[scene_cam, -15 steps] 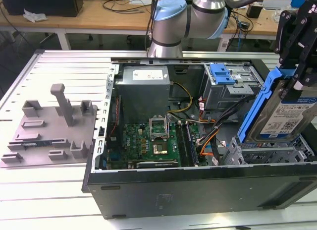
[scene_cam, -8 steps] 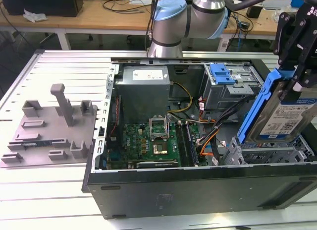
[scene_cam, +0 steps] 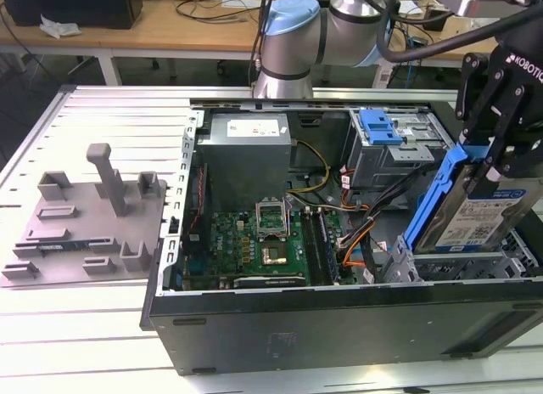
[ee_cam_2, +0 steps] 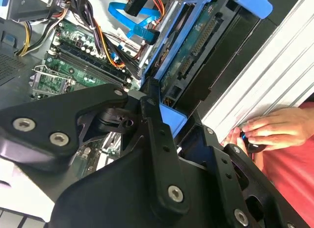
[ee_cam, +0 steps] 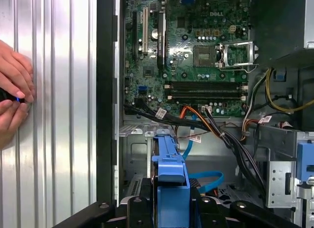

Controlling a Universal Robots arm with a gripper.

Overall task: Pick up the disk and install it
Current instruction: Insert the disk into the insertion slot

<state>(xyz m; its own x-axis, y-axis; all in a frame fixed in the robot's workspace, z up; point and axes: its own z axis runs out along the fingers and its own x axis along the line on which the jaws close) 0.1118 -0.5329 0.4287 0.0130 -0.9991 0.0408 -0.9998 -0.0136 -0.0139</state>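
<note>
Black end effector [scene_cam: 495, 152] clamped the disk [scene_cam: 488, 216], held on edge over the drive cage [scene_cam: 513, 260] inside the computer case [scene_cam: 322, 326]; pick-up was complete, seating appeared unfinished.

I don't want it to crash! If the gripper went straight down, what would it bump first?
Likely the grey drive cage below. The gripper, jaws shut on the disk, points into it, so the disk would touch first; depth is unclear.
</note>
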